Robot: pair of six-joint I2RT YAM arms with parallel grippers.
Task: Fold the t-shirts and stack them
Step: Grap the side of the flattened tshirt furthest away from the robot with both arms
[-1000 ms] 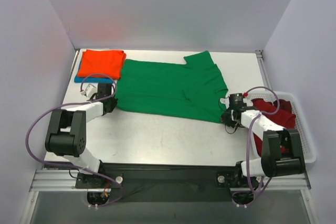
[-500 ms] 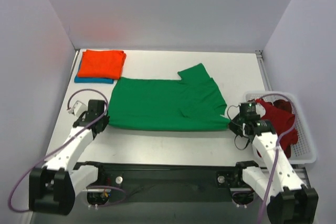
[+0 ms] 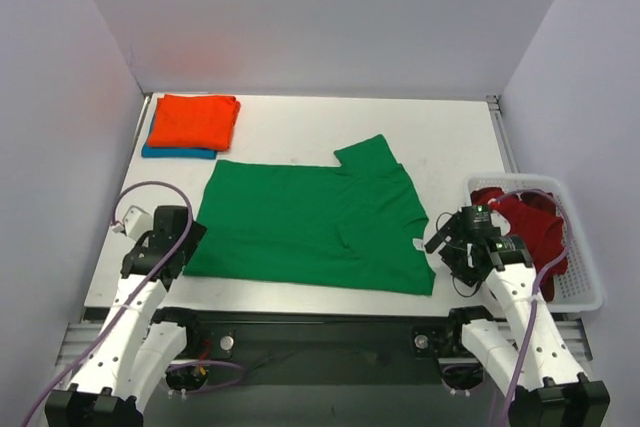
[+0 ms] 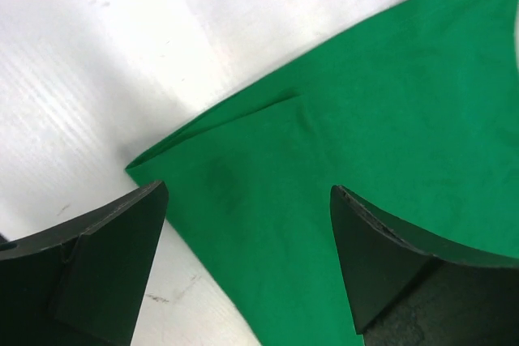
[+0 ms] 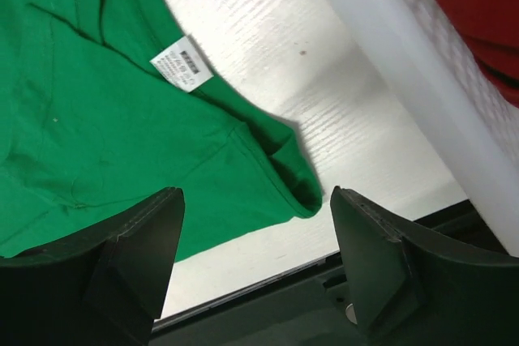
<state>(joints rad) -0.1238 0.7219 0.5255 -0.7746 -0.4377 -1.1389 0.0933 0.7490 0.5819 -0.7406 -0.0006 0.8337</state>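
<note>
Green t-shirt (image 3: 310, 227) partly folded mid-worktop (image 3: 300, 132), one sleeve poking toward far side. Left pincer (image 4: 247, 196) over its near-left corner, jaws wide apart, gripping nothing. Right pincer (image 5: 255, 196) over near-right corner beside white label (image 5: 181, 62), likewise released. Orange t-shirt (image 3: 193, 120) folded atop teal-blue t-shirt (image 3: 175, 152), far-left corner. Dark red t-shirts (image 3: 530, 227) heaped in white basket (image 3: 590, 277), right edge.

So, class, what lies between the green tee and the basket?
Only a bare strip of table, shown in the right wrist view; the green tee and basket don't touch.
</note>
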